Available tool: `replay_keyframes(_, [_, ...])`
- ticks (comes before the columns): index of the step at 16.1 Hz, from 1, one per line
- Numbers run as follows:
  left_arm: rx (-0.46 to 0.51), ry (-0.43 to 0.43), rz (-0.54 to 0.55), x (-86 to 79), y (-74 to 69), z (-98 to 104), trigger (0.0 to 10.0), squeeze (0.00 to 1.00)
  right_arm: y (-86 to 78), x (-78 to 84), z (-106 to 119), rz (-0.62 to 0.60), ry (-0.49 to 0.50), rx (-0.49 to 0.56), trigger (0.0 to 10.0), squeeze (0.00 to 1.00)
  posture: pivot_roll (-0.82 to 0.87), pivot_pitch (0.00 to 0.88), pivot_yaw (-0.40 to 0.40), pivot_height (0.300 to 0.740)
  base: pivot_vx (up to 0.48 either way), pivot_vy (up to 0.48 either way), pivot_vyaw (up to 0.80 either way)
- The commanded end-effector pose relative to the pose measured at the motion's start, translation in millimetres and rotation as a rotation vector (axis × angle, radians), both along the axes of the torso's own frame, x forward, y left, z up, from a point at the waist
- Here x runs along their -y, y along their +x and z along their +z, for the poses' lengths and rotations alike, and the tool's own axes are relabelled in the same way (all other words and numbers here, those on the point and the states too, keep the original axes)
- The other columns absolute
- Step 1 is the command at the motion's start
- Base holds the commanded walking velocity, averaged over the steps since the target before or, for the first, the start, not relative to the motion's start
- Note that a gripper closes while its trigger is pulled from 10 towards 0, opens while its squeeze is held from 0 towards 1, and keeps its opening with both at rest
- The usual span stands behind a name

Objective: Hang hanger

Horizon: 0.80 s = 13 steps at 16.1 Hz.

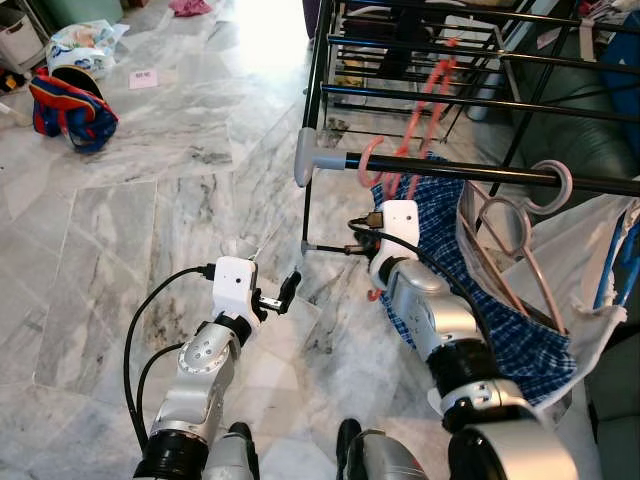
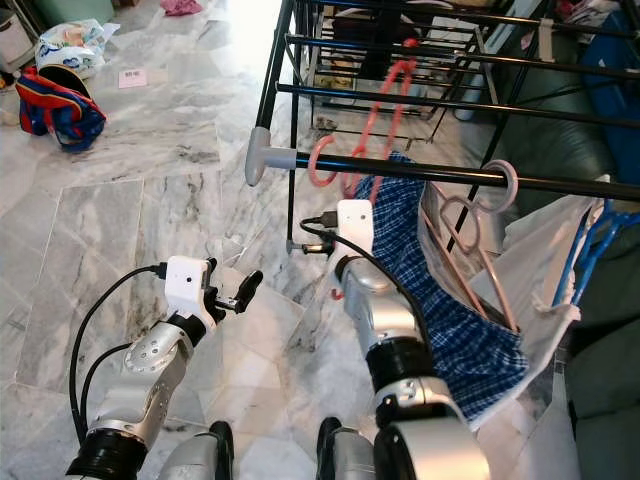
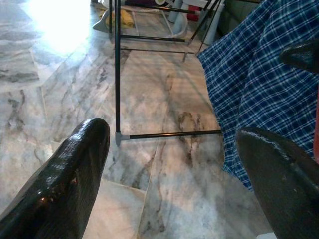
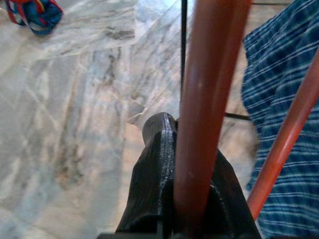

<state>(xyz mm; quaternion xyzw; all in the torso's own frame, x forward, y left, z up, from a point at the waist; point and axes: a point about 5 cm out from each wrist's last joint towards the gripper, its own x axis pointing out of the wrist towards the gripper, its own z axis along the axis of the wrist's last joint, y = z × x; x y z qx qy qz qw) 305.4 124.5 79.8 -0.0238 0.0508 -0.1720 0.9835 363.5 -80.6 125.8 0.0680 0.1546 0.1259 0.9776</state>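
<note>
The right end effector [image 4: 187,209] grips the red hanger [image 1: 400,165] low on its frame, its hook curled at the black rail [image 1: 480,172] directly above; the left end effector [image 1: 283,295] idles open.

No writing, label or brand can be read anywhere here. The pink slip [image 1: 143,78] on the floor, at about ten o'clock, carries marks too small to make out.
</note>
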Motion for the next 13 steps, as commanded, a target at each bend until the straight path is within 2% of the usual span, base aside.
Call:
replay_keyframes(1, [-0.015,0.008,0.007,-1.6,-2.5,-4.5,10.0,0.0,-6.5,-1.0,-5.9,0.0,0.015,-0.039,10.0,0.0,0.06,0.243,-0.042,0.74,0.0,0.0,0.0])
replay_keyframes(2, [-0.016,0.008,0.008,-2.3,-2.9,-5.1,10.0,0.0,-12.7,-0.6,-2.6,0.009,-0.01,-0.013,10.0,0.0,0.06,0.246,-0.039,0.74,0.0,0.0,0.0])
replay_keyframes(4, [-0.018,0.009,0.008,-2.1,-2.9,-5.8,10.0,0.0,-13.7,4.2,0.5,0.009,-0.097,0.056,10.0,0.0,0.05,0.245,-0.037,0.74,0.0,0.0,0.0])
replay_keyframes(6, [-0.016,0.008,0.003,0.0,-1.5,-4.8,10.0,0.0,-13.9,5.7,4.1,-0.017,-0.026,0.033,10.0,0.0,0.05,0.244,-0.036,0.74,0.0,0.0,0.0])
replay_keyframes(8, [-0.015,0.009,0.001,1.4,0.3,-4.0,10.0,0.0,-13.4,4.1,11.5,0.008,-0.019,0.047,10.0,0.0,0.04,0.242,-0.032,0.74,0.0,0.0,0.0])
replay_keyframes(11, [-0.013,0.01,-0.002,2.5,1.5,-3.7,10.0,0.0,-14.9,11.6,14.2,-0.004,-0.017,0.017,10.0,0.0,0.03,0.243,-0.031,0.74,0.0,0.0,0.0])
replay_keyframes(12, [-0.015,0.01,-0.002,2.8,2.1,-3.9,10.0,0.0,-11.4,15.2,25.3,-0.023,0.042,0.013,10.0,0.0,0.03,0.244,-0.029,0.74,0.0,0.0,0.0])
replay_keyframes(13, [-0.015,0.011,-0.003,3.1,2.6,-3.8,10.0,0.0,-9.5,15.8,29.8,-0.025,0.059,0.012,10.0,0.0,0.03,0.244,-0.029,0.74,0.0,0.0,0.0])
